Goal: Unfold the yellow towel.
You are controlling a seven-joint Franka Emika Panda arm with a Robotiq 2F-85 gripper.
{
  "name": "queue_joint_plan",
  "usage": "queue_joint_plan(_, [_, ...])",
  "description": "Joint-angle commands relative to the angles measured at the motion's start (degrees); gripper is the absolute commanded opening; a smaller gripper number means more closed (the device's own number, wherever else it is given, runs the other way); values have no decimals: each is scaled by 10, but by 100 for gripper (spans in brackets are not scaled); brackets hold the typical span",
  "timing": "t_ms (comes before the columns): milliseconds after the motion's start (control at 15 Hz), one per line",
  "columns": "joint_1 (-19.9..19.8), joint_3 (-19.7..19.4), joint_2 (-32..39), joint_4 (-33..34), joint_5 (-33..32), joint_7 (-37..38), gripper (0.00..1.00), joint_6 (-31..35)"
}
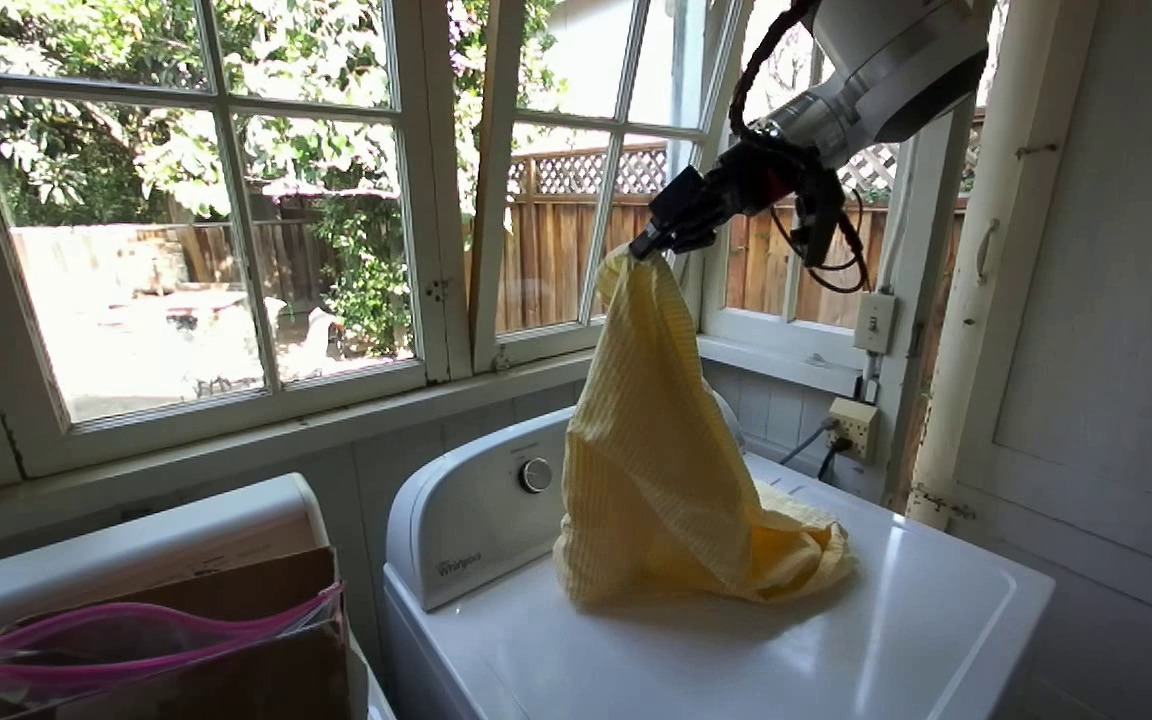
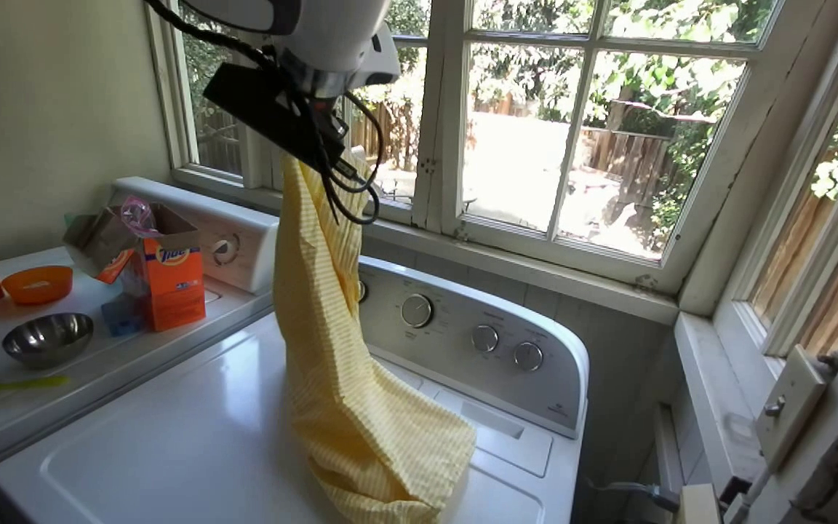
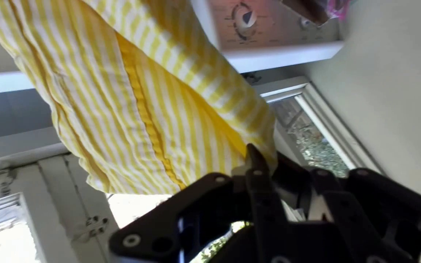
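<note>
- One gripper (image 1: 645, 243), upper right of centre in an exterior view, is clamped on a bunched upper part of the yellow towel (image 1: 646, 450); whether that is a corner cannot be told.
- The yellow towel hangs from there through the middle of the frame, its lower end crumpled on the white washer (image 1: 756, 655). The high grip is probably meant to let the cloth's own weight pull folds out.
- In the wrist view the fingers (image 3: 257, 166) pinch the cloth right of centre, toward the bottom, and striped fabric spreads to the upper left. A narrower layer lies diagonally across a wider one, so the towel seems only partly unfolded.
- In an exterior view the lower end sits at bottom centre, near the control panel (image 2: 455, 331). Resting on the washer likely helps: friction anchors that end, so a sideways pull could stretch the cloth.
- At the left of that frame a Tide box (image 2: 174, 287), an orange bowl (image 2: 37, 285) and a metal bowl (image 2: 48, 340) stand on the neighbouring machine (image 2: 110, 367), well apart from the towel, perhaps to leave the cloth room.
- Lowering the grip while drawing it away from the resting end looks like the useful next move; letting go straight above could drop everything into a heap.
</note>
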Motion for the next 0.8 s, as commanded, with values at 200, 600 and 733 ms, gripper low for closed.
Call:
queue_joint_plan(200, [-81, 53, 30, -5, 23, -64, 7, -117])
queue_joint_plan(600, [-88, 86, 52, -13, -4, -80, 2, -214])
queue_joint_plan(733, [-87, 102, 63, -17, -4, -84, 2, -261])
